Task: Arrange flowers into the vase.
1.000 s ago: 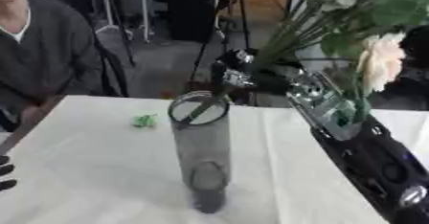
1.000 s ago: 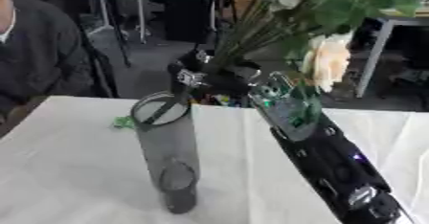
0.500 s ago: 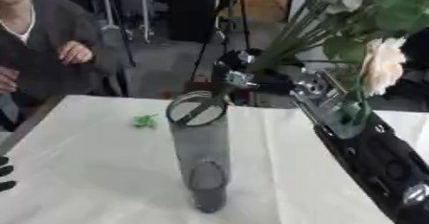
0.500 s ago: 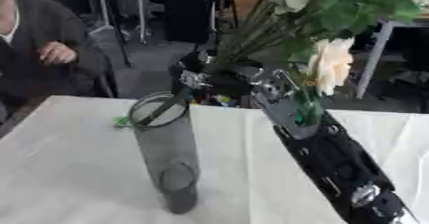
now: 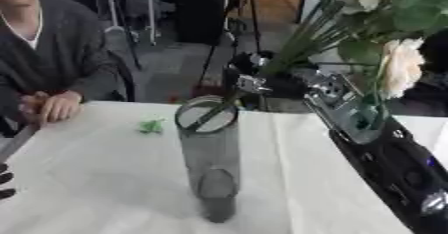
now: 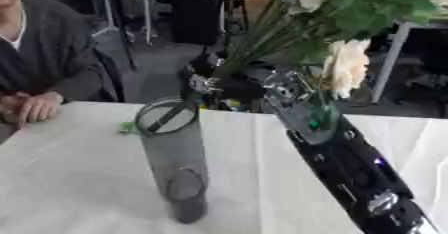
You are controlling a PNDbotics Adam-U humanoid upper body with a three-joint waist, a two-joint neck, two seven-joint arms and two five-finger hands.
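Right hand (image 5: 254, 80) comes in along the long black arm from the lower right of the left eye view, fingers curled round the lower stems of the flowers (image 5: 385, 38). It sits just behind and above the rim of the vase (image 5: 208, 153), and the stem ends dip across the vase mouth. That vase is a tall smoky see-through cylinder, upright on the white table (image 5: 87, 188). Blooms are cream roses with green leaves, way up at the top right. Left hand (image 5: 5, 180) only pokes in at the lower left edge, a few dark fingertips, so can't tell how open it is. Small green scrap (image 5: 150, 125) lies on the table left of the vase.

Right eye view: same deal, a dark stem end slants inside the vase opening, blooms leaning up and right over the arm.
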